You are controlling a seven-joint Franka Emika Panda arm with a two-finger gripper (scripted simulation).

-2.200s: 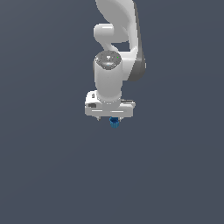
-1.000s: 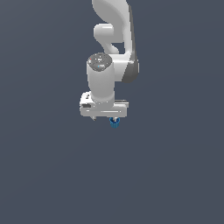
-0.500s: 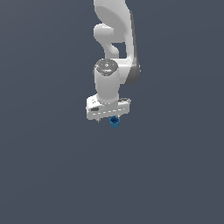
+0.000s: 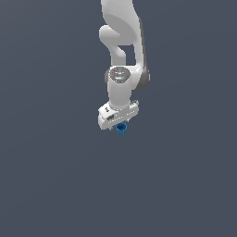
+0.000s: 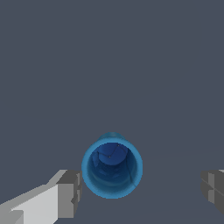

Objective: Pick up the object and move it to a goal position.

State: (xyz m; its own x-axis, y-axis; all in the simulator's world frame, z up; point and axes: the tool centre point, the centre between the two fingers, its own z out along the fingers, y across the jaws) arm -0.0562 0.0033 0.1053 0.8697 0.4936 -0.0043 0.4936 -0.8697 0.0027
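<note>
The object is a tiny bright-blue cup standing upright on the grey floor, just under the white hand in the exterior view. In the wrist view I look down into its open mouth. My gripper is open and straddles the cup. One grey fingertip sits right beside the cup's rim, and the other fingertip stands well apart from it. In the exterior view the gripper is low over the cup and its fingers are mostly hidden by the hand.
A plain dark-grey floor lies all around. The white arm rises above the hand. No other objects show.
The hand has shifted towards the exterior view's right and turned a little about its axis. The blue cup stays where it was.
</note>
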